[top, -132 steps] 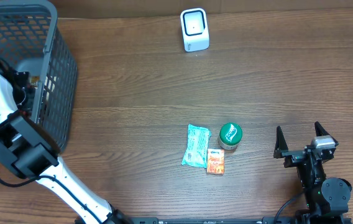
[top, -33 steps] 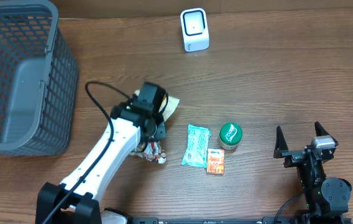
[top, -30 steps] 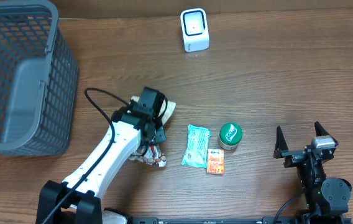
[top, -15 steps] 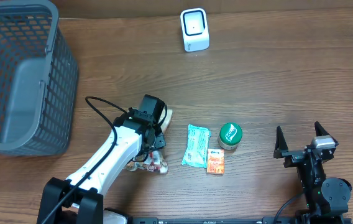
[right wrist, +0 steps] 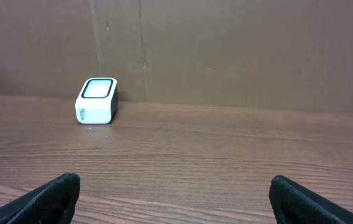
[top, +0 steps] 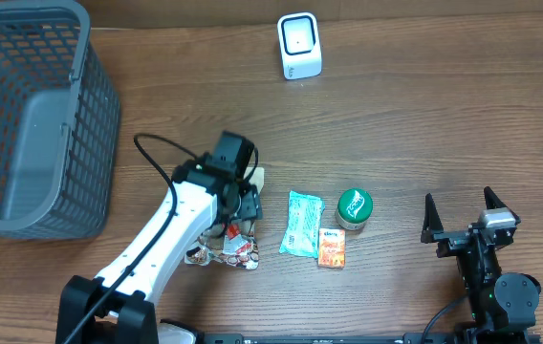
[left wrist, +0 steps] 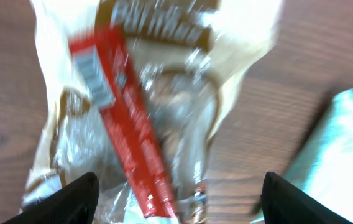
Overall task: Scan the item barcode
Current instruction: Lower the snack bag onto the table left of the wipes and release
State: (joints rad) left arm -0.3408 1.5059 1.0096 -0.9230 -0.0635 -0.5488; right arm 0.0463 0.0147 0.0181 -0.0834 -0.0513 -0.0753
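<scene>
A crinkly cream and clear snack bag [top: 222, 251] with a red stripe lies on the wooden table, left of the other items. My left gripper [top: 242, 206] hovers just over it. In the left wrist view the bag [left wrist: 136, 124] fills the frame and my left gripper [left wrist: 178, 205] stands open, its black fingertips [left wrist: 64, 199] wide apart on either side of it, not holding it. The white barcode scanner [top: 299, 45] stands at the table's far edge, also visible to the right wrist camera [right wrist: 97, 99]. My right gripper [top: 464, 216] rests open at the front right, nothing between its fingers [right wrist: 176, 199].
A teal packet [top: 301, 225], a green-lidded jar [top: 354, 207] and a small orange box [top: 332, 247] lie together mid-table, right of the bag. The teal packet [left wrist: 335, 155] shows at the right edge of the left wrist view. A grey mesh basket [top: 23, 124] stands at the far left.
My left gripper has opened and let go of the snack bag, which now lies on the table beneath it. The right arm has not moved.
</scene>
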